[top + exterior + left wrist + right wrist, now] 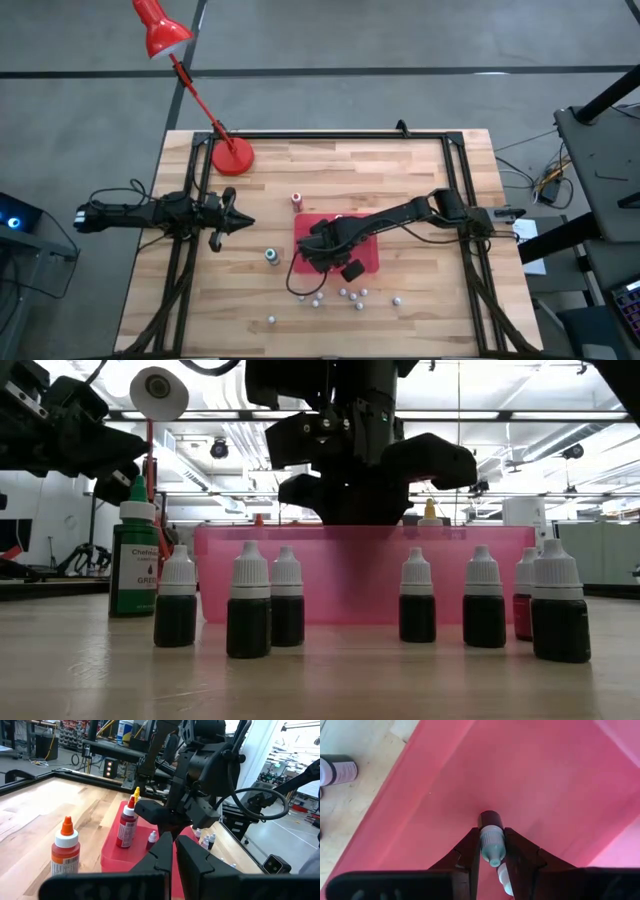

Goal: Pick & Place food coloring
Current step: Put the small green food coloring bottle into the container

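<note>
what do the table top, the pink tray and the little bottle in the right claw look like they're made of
Table top: wood, pale planks with visible grain and seams, matte.
Pink tray: probably plastic; light passes through its wall, smooth surface.
Little bottle in the right claw: likely plastic, dark body with a pale ridged cap, slightly glossy.

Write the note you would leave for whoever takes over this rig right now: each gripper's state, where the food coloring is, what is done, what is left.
Right gripper: shut on a small bottle, held over the red tray.
Left gripper: shut, holding nothing, waiting at the table's left side.
Food coloring: small white-capped bottles stand in a row on the table in front of the tray; bigger green and orange bottles also stand on the wood, and a red one at the tray.
Done: one small bottle picked and carried over the tray.
Left: release it, then likely move the remaining small bottles.
</note>
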You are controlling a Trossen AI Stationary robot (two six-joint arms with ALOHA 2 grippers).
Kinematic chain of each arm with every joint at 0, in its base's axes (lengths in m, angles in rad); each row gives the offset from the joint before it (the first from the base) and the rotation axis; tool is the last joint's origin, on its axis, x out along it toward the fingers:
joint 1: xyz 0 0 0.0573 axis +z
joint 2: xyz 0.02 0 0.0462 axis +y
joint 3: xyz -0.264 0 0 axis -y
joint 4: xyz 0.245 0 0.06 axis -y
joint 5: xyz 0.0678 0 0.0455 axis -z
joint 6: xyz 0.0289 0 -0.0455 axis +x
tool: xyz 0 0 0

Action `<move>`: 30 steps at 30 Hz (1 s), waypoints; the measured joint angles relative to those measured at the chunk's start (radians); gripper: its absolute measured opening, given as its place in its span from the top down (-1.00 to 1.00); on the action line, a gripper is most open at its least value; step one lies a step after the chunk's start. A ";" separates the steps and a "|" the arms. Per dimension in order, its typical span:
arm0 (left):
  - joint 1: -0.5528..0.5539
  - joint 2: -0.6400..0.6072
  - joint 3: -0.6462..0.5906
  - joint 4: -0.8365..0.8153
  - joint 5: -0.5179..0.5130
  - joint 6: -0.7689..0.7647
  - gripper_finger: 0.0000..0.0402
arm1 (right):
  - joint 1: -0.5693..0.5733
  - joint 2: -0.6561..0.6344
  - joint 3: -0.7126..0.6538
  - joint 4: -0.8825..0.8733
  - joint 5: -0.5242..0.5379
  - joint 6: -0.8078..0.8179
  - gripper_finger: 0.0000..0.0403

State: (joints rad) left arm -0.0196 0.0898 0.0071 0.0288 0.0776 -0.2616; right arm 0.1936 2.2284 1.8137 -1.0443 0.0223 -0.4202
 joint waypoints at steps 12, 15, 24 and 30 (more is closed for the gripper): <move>0.000 0.000 0.000 0.000 0.000 0.000 1.00 | 0.000 0.000 0.000 -0.002 -0.056 -0.011 0.67; 0.000 0.000 0.000 0.000 0.000 0.000 1.00 | 0.000 0.000 0.000 0.002 -0.056 -0.010 0.67; 0.000 0.000 0.000 0.000 0.000 0.000 1.00 | 0.000 0.000 0.000 0.008 -0.048 -0.002 0.62; 0.000 0.000 0.000 0.000 0.000 0.000 1.00 | 0.000 0.000 0.000 0.008 -0.046 0.002 0.49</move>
State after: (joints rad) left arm -0.0196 0.0898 0.0074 0.0288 0.0773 -0.2615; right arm 0.1936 2.2280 1.8137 -1.0363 -0.0238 -0.4187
